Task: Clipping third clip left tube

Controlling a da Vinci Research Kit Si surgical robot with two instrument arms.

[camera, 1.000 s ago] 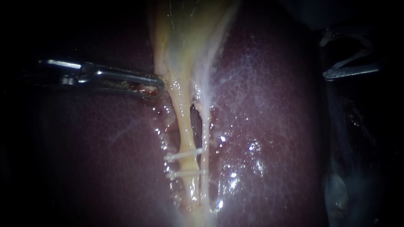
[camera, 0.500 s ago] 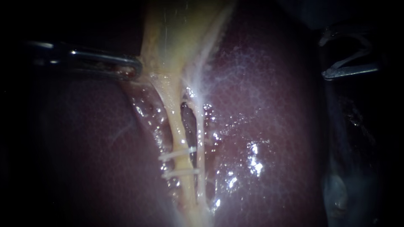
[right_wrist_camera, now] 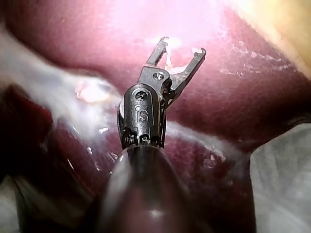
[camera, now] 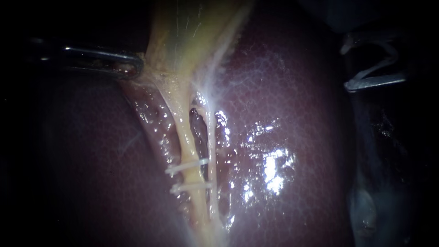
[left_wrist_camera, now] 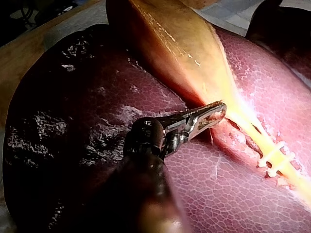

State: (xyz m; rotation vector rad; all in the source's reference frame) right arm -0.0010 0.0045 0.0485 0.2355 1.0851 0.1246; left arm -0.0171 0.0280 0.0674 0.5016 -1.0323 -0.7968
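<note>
The gallbladder (camera: 187, 32) lies pale yellow on the dark red liver (camera: 297, 114) and narrows into two tubes that run side by side. The left tube (camera: 187, 132) is the thicker, yellow one. The right tube (camera: 211, 137) is thin and whitish, and a dark slit in the tissue shows between them.

Two white clips cross the left tube, one just beyond the other: the upper clip (camera: 187, 165) and the lower clip (camera: 190, 186). The stretch of tube between the upper clip and the gallbladder is bare and glistening.

The left instrument (camera: 135, 67) comes in level from the side. Its end effector is closed on the tissue at the gallbladder's edge, where the gallbladder tapers toward the tubes. The left wrist view shows the same hold (left_wrist_camera: 216, 112), with the two jaws lying close together on the tissue.

The right instrument (camera: 346, 66) sits well apart from the tubes, off the liver's far edge in shadow. Its end effector stands wide, and the right wrist view (right_wrist_camera: 182, 46) shows two hooked tips spread in a V above the liver.
</note>
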